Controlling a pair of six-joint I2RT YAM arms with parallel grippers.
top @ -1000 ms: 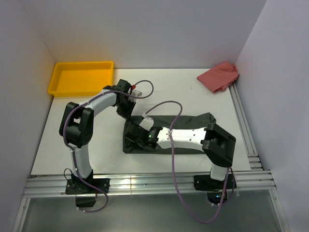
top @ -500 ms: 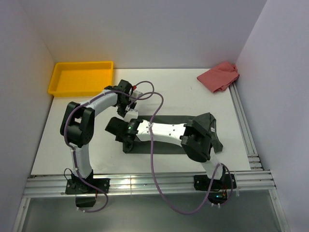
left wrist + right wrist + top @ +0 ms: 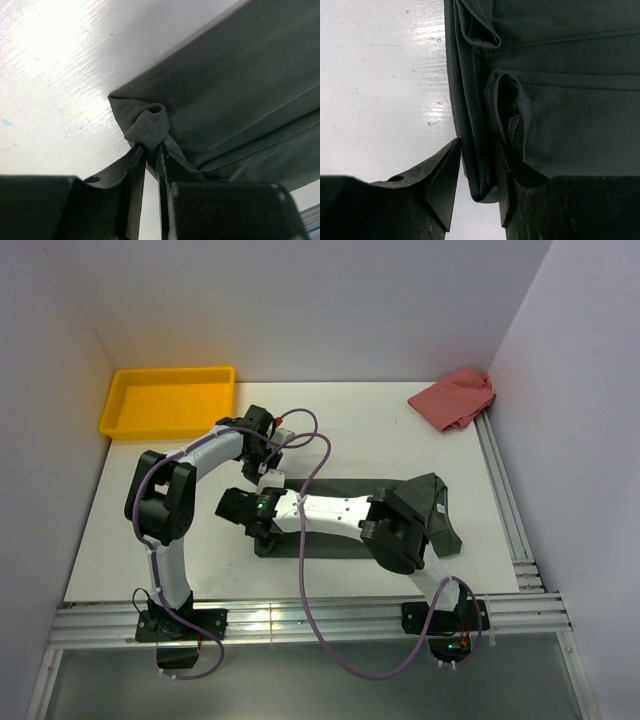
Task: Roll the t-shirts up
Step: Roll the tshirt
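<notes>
The dark charcoal t-shirt [image 3: 335, 543] lies folded into a long band across the table's middle, its right end rumpled. My left gripper [image 3: 264, 472] is at the band's far-left corner. In the left wrist view it [image 3: 152, 150] is shut on a small bunched fold of the t-shirt [image 3: 240, 90]. My right arm reaches left over the band, and my right gripper [image 3: 240, 510] is at its left end. In the right wrist view it [image 3: 477, 150] stands open, with the folded left edge of the t-shirt [image 3: 570, 75] between its fingers. A small white label shows at the t-shirt's right end.
A yellow tray [image 3: 165, 372] sits at the back left. A crumpled pink-red cloth [image 3: 455, 397] lies at the back right by the wall. Metal rails run along the right edge [image 3: 503, 490] and the front edge [image 3: 300, 620]. White walls close in three sides.
My right arm has lowered and turned its gripper a little at the band's left end. The shirt's right end was already rumpled. The left gripper barely moved.
</notes>
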